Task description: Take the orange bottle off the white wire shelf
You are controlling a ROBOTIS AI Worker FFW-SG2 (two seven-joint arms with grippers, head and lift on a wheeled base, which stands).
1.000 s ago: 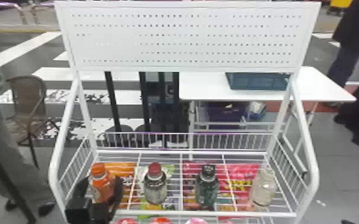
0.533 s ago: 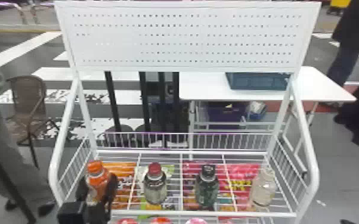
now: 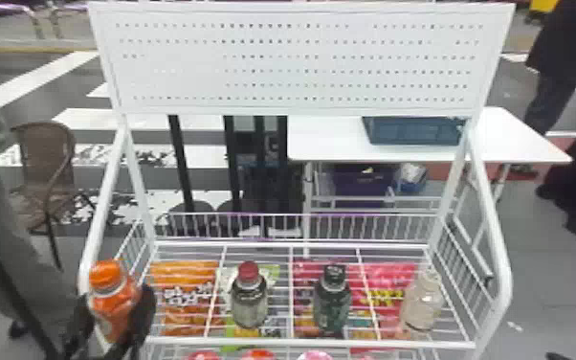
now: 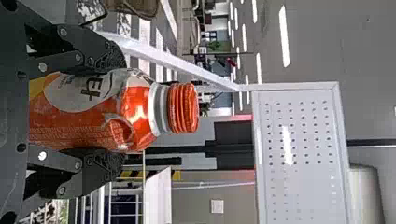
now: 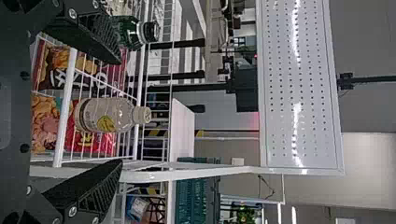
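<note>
At the lower left of the head view, my left gripper (image 3: 114,313) is shut on the orange bottle (image 3: 110,292), which is upright at the left front corner of the white wire shelf (image 3: 301,341). In the left wrist view the left gripper (image 4: 119,114) has a finger on each side of the orange bottle (image 4: 135,114), its orange cap pointing away from the palm. The right gripper (image 5: 121,112) is open in the right wrist view, with a clear bottle (image 5: 109,115) farther off on the shelf, seen between its fingers.
Three other bottles stand on the shelf: a red-capped one (image 3: 249,297), a dark one (image 3: 332,299) and a pale one (image 3: 422,301). Snack bags (image 3: 184,313) lie beneath the wires. A side rail (image 3: 103,206) rises just behind the orange bottle, below the perforated panel (image 3: 296,62).
The left gripper has carried the orange bottle toward the robot and to the left, and the bottle looks larger. The other bottles have stayed where they were.
</note>
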